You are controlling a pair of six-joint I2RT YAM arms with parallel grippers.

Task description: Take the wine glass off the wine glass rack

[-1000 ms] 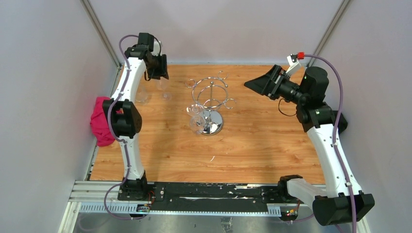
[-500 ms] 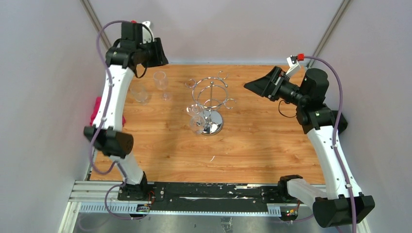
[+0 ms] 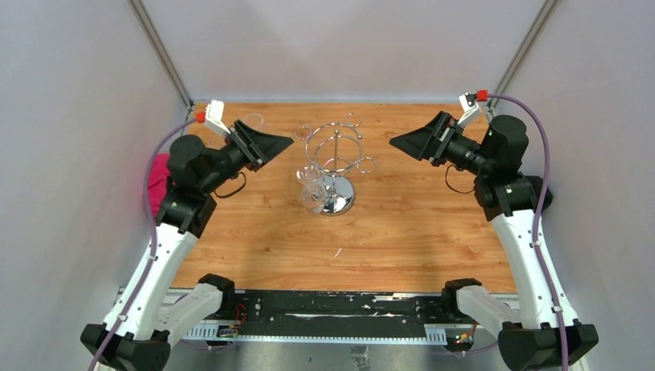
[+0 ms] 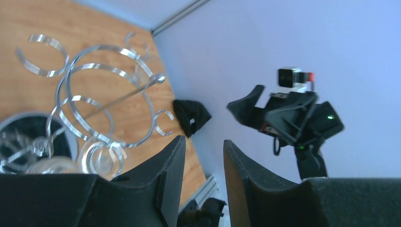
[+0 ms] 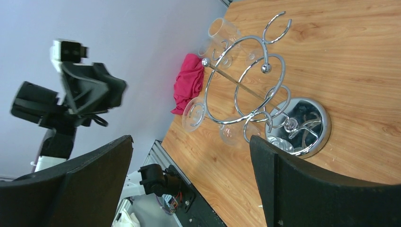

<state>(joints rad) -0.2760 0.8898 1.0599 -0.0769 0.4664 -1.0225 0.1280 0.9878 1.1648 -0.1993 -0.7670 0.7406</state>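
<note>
Starting on the left, the left gripper point(image 3: 279, 142) hovers with its fingers partly open and nothing between them; it likely needs to spread wider before closing on the stem. The wine glass point(image 3: 313, 197) hangs from a wire loop on the near-left side of the rack point(image 3: 344, 202), so it is probably best slid outward along the loop rather than lifted. The right gripper point(image 3: 395, 141), spread wide and empty, could steady the base.

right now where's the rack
In the top view the rack stands mid-table, slightly toward the far edge, between the left claw and the right claw, touching neither.
</note>
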